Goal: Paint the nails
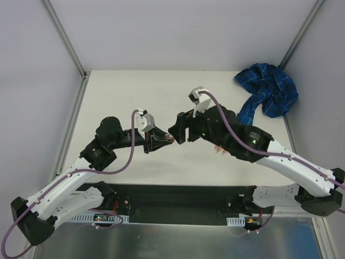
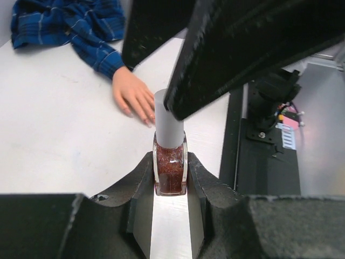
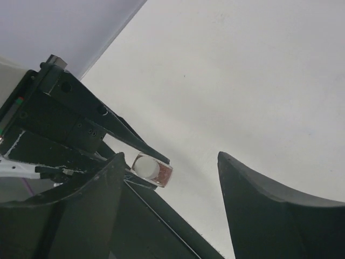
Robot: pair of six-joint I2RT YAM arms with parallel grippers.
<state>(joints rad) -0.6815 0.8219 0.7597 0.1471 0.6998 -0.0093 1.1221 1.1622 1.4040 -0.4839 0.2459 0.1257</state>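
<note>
Left tool [image 1: 160, 140] clamps the polish bottle [image 2: 170, 172]; right tool [image 1: 179, 131], jaws open, hangs at its cap [image 2: 168, 121]: centre the cap between them before closing

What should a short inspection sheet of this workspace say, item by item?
Surface: white table, no spill seen.
Job's things: fake hand lying palm down, plaid sleeve bunched behind it; polish bottle with its cap on.
Clutter: nothing seen.
Grippers: left gripper shut on the polish bottle; right gripper open, close to the cap.
Cables: purple cable along each arm, no snag seen.
Surroundings: pale walls, metal frame posts.
</note>
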